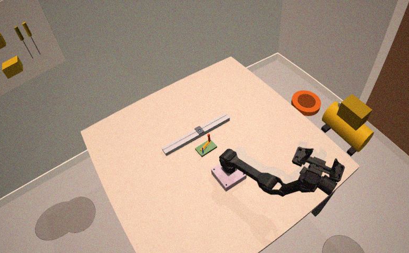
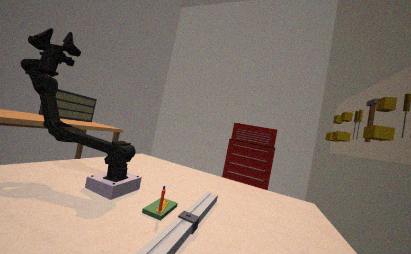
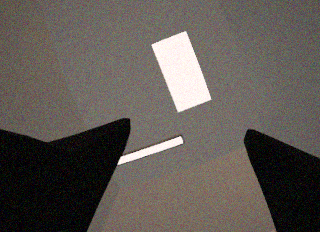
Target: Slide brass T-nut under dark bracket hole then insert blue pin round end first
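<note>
The claw (image 1: 322, 156) (image 2: 60, 35) (image 3: 188, 130) is hanging spread wide, well apart from the green tray (image 1: 202, 152) (image 2: 152, 210), which is sitting near the aluminum rail (image 1: 181, 141) (image 2: 170, 237)!

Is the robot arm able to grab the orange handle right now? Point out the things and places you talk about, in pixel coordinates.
Probably not yet: the gripper (image 1: 323, 156) (image 2: 60, 37) (image 3: 188, 130) is open but far off, raised high and pointing up. Nothing seems to block the orange handle (image 1: 208, 137) (image 2: 161, 200), so it likely could after swinging over and down.

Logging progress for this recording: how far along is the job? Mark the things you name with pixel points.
Nothing looks done. The orange handle (image 1: 208, 137) (image 2: 161, 200) and blue pin (image 1: 202, 149) (image 2: 163, 187) stand at the green tray (image 1: 213, 146) (image 2: 149, 210), off the rail (image 1: 178, 143) (image 2: 206, 201). The open gripper (image 1: 322, 155) (image 2: 61, 29) (image 3: 188, 130), raised well away, holds nothing. Nut insertion, sliding and pinning all remain.
</note>
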